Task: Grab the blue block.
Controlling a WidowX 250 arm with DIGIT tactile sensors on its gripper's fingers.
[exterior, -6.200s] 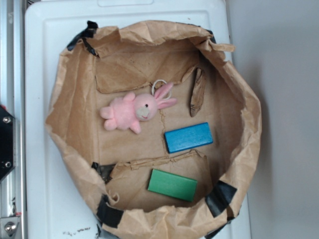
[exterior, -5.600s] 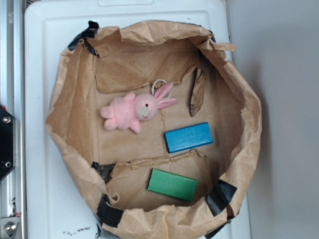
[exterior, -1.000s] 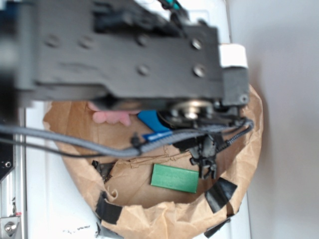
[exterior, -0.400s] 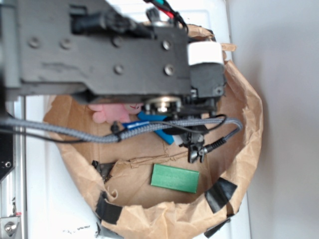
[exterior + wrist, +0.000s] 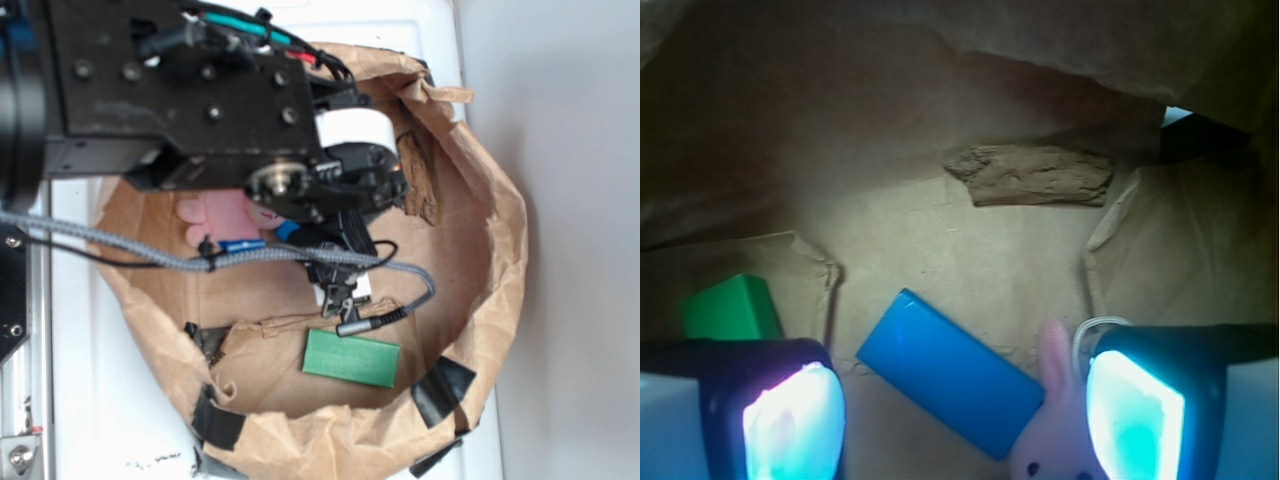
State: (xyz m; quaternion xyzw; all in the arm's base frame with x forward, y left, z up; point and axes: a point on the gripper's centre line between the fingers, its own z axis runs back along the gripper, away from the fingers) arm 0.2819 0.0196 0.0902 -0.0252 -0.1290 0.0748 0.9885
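Note:
The blue block [image 5: 950, 372] lies flat and diagonal on the brown paper floor of the bag, one corner touching the pink plush bunny [image 5: 1055, 445]. My gripper [image 5: 962, 418] hovers over it, open, with the left pad [image 5: 790, 425] and right pad [image 5: 1135, 415] glowing on either side and nothing held. In the exterior view the arm covers most of the block; only a blue sliver [image 5: 287, 231] shows beside the bunny [image 5: 215, 210].
A green block [image 5: 350, 358] [image 5: 730, 308] lies near the bag's front, left of my left pad. The crumpled paper bag wall [image 5: 490, 250] rings everything. A torn paper flap [image 5: 1030, 175] sticks up at the far side. A grey cable [image 5: 120, 245] trails across the bag.
The arm came in over the bag and has slid left in the last second. The blue block now lies turned and against the bunny, left of where it first lay.

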